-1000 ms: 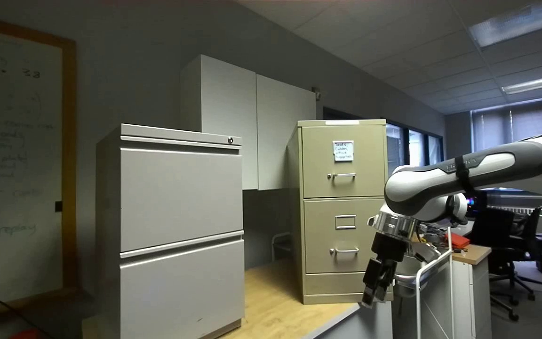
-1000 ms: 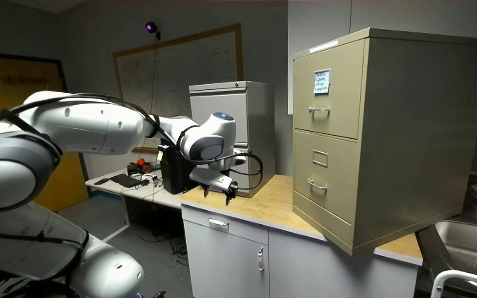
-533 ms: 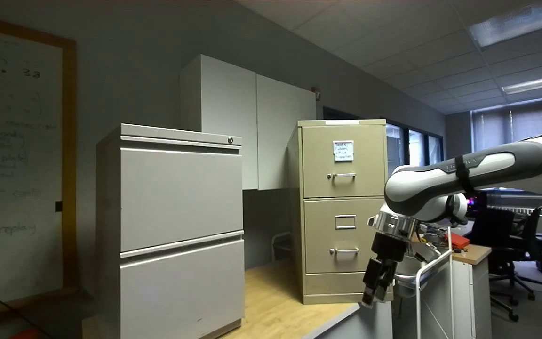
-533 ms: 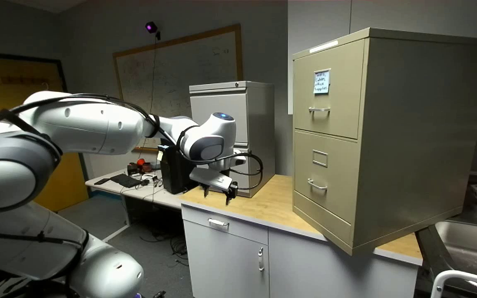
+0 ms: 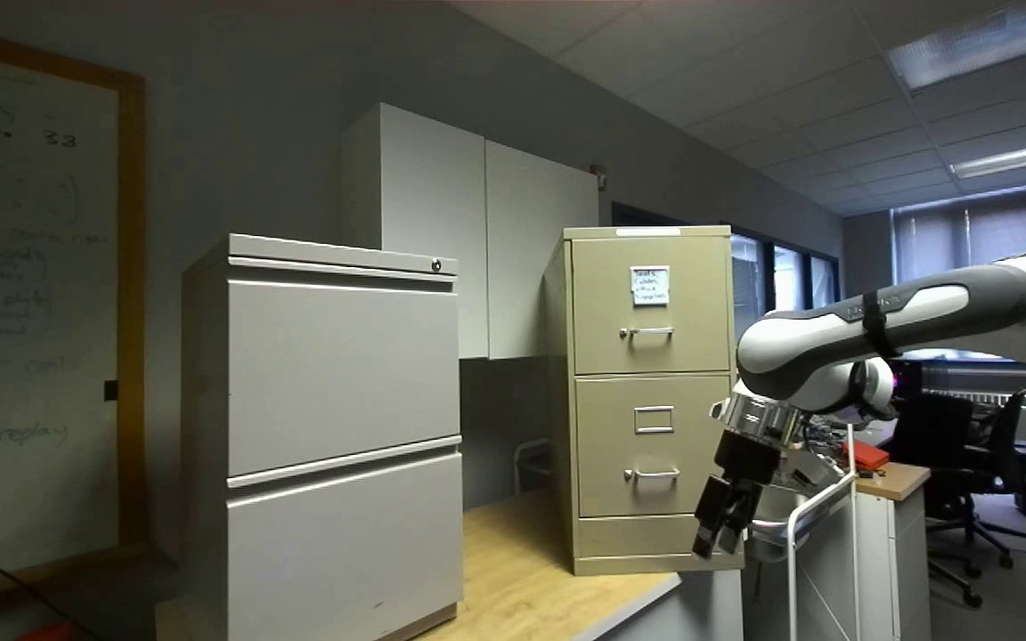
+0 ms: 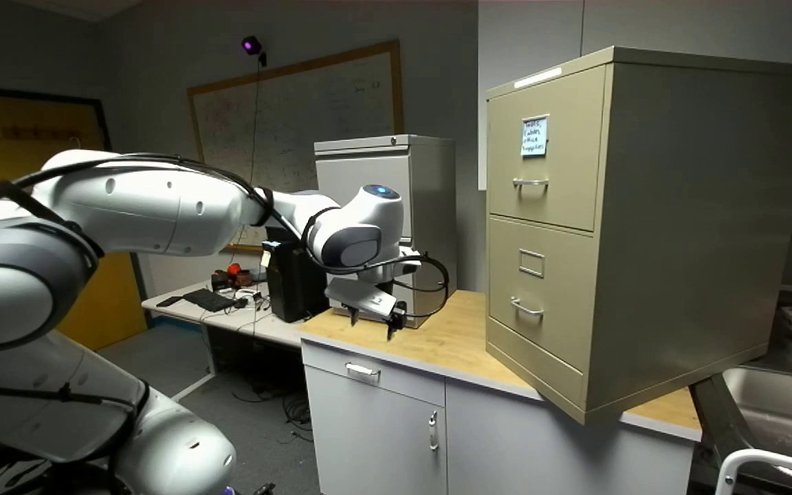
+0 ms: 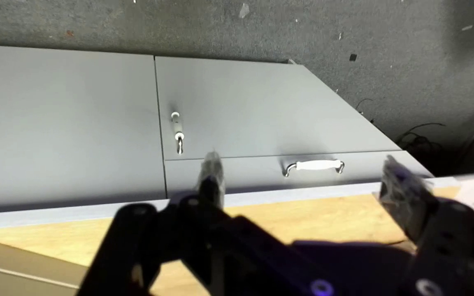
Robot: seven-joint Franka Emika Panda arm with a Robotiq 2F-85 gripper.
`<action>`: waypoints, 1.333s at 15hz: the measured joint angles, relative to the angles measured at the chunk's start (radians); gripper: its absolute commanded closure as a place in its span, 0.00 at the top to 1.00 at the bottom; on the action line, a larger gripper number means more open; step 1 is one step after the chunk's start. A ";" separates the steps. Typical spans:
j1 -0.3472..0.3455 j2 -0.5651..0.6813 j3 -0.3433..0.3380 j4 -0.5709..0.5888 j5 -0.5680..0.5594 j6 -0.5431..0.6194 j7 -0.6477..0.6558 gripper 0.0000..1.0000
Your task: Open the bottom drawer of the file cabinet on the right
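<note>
The beige file cabinet [image 6: 685, 227] stands on the counter in both exterior views [image 5: 651, 373]. Its bottom drawer [image 6: 564, 295] is shut, with a small metal pull [image 6: 526, 307] low on its front; the drawer [image 5: 602, 454] and its pull [image 5: 653, 474] also show in the other view angle. My gripper [image 6: 372, 327] is open and empty, pointing down in front of the cabinet and apart from the pull. In the wrist view my gripper [image 7: 303, 164] has its fingers wide apart with nothing between them. Only a beige corner of the cabinet [image 7: 19, 267] shows there, at lower left.
A light-grey lateral cabinet [image 5: 344, 383] stands on the wooden counter [image 6: 437, 337]. Below the counter are grey fronts with a white drawer handle [image 7: 318, 165] and a door handle [image 7: 177, 127]. A sink [image 6: 788, 405] and a white rail [image 6: 774, 457] lie beside the file cabinet.
Over the last half second my arm and gripper have moved slightly, to the right in both exterior views and a little upward in one of them. The gripper stays open. The drawer has not moved.
</note>
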 measured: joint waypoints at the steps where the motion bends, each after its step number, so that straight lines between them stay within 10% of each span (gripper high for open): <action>1: -0.002 0.011 -0.018 0.022 0.025 0.010 -0.011 1.00; 14: 0.026 0.474 -0.088 0.593 0.681 0.209 0.005 1.00; 20: -0.149 0.719 -0.004 0.848 0.704 0.211 0.164 1.00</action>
